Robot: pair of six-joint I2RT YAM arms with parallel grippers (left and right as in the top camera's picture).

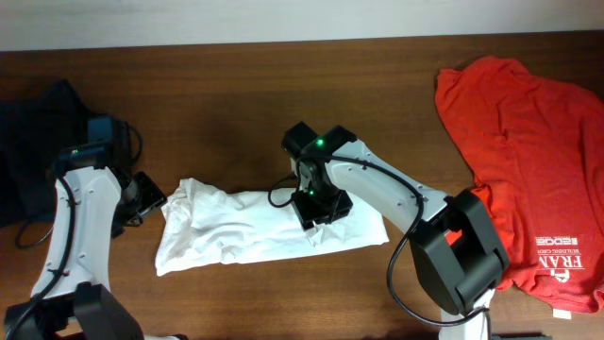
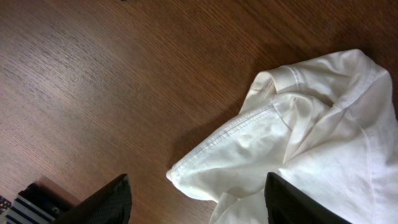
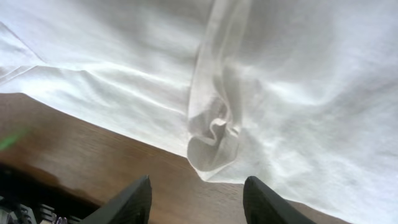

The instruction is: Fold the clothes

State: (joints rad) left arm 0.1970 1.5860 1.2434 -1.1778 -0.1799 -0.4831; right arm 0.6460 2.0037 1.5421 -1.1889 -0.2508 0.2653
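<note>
A white T-shirt lies crumpled in a long band across the middle of the brown table. Its print is hidden. My left gripper hangs open and empty at the shirt's left end; in the left wrist view a hemmed fold of the white T-shirt lies between the open fingers. My right gripper is open over the shirt's right part; in the right wrist view a bunched twist of the white T-shirt sits just ahead of the open fingers. A red T-shirt with white lettering lies at the right.
A dark navy garment lies at the far left edge of the table behind the left arm. The red shirt covers the right end of the table. Bare wood runs along the back and in front of the white shirt.
</note>
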